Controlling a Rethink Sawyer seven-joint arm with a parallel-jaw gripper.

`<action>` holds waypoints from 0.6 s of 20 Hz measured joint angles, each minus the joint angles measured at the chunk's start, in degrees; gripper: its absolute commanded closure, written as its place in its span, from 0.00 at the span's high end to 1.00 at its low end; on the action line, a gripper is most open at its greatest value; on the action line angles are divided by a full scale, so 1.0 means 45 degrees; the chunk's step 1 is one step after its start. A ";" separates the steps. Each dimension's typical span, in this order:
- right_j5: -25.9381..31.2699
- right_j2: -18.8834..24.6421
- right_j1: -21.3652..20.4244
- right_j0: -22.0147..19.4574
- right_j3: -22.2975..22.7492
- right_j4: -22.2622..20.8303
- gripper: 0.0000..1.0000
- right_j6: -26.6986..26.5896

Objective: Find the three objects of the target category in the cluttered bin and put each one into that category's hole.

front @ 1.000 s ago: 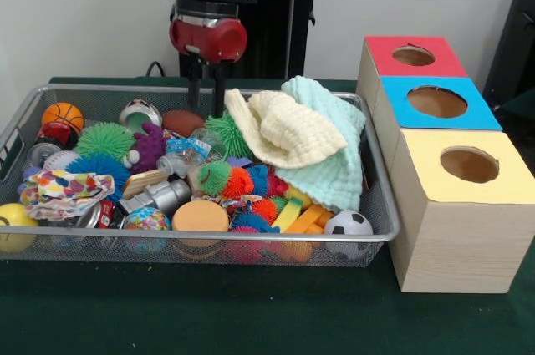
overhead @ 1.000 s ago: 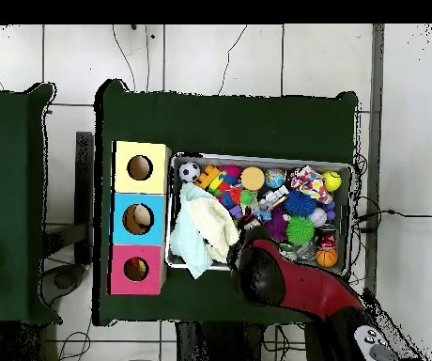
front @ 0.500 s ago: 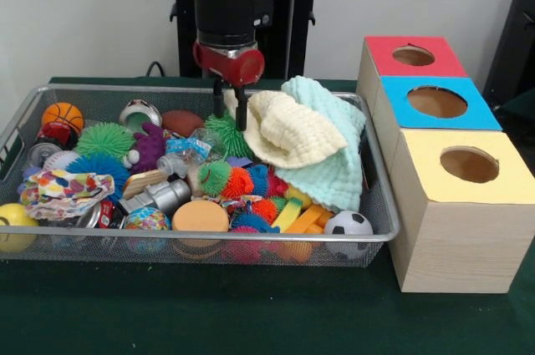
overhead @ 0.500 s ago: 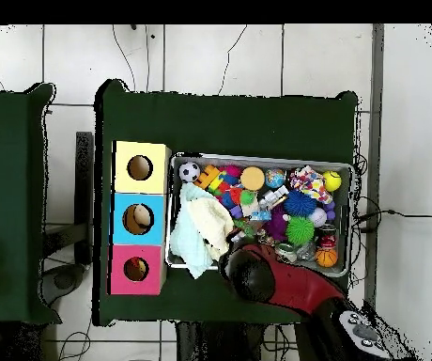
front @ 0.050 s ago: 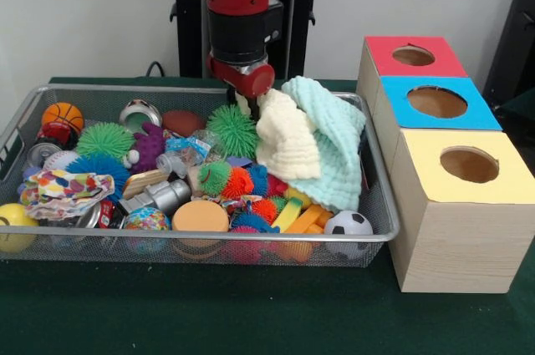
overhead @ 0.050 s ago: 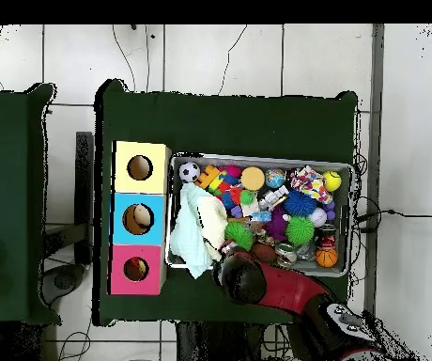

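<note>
A wire mesh bin (front @ 0.050 s ago: pixel 209 236) holds a jumble of toys and two cloths. A cream cloth (front @ 0.050 s ago: pixel 288 142) hangs bunched at the bin's back, draped against a mint cloth (front @ 0.050 s ago: pixel 338 154). My gripper (front @ 0.050 s ago: pixel 252 104) is at the cream cloth's top edge and is open, with its tips mostly hidden by the fabric. To my left stand three boxes with holes in their tops: red (front @ 0.050 s ago: pixel 411 56), blue (front @ 0.050 s ago: pixel 437 102) and yellow (front @ 0.050 s ago: pixel 468 164). In the overhead view the arm's head (overhead @ 0.050 s ago: pixel 241 277) covers the bin's near rim beside the cream cloth (overhead @ 0.050 s ago: pixel 210 218).
Spiky green balls (front @ 0.050 s ago: pixel 232 129), a purple toy (front @ 0.050 s ago: pixel 149 146), a brown football (front @ 0.050 s ago: pixel 182 121), a basketball (front @ 0.050 s ago: pixel 63 114), cans, an orange disc (front @ 0.050 s ago: pixel 200 216) and a soccer ball (front @ 0.050 s ago: pixel 348 224) crowd the bin. The blue box (overhead @ 0.050 s ago: pixel 139 218) has something pale in its hole.
My gripper moved to my left along the bin's back to the cream cloth. The cloth, spread flat before, is now gathered and pushed aside, uncovering the spiky green ball behind it.
</note>
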 measured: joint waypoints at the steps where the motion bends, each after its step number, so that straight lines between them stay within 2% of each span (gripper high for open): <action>1: -0.0017 -0.0080 0.0047 0.0064 -0.0013 0.0003 1.00 0.0000; 5: -0.0423 -0.0431 0.0160 0.0364 -0.0129 0.0000 1.00 0.0000; 10: -0.1524 -0.0995 0.0496 0.0711 -0.0153 -0.0003 1.00 0.0000; 11: -0.2510 -0.1326 0.0749 0.0991 -0.0155 0.0000 0.00 0.0000; 12: -0.2808 -0.1414 0.0815 0.1069 -0.0150 -0.0003 0.00 0.0000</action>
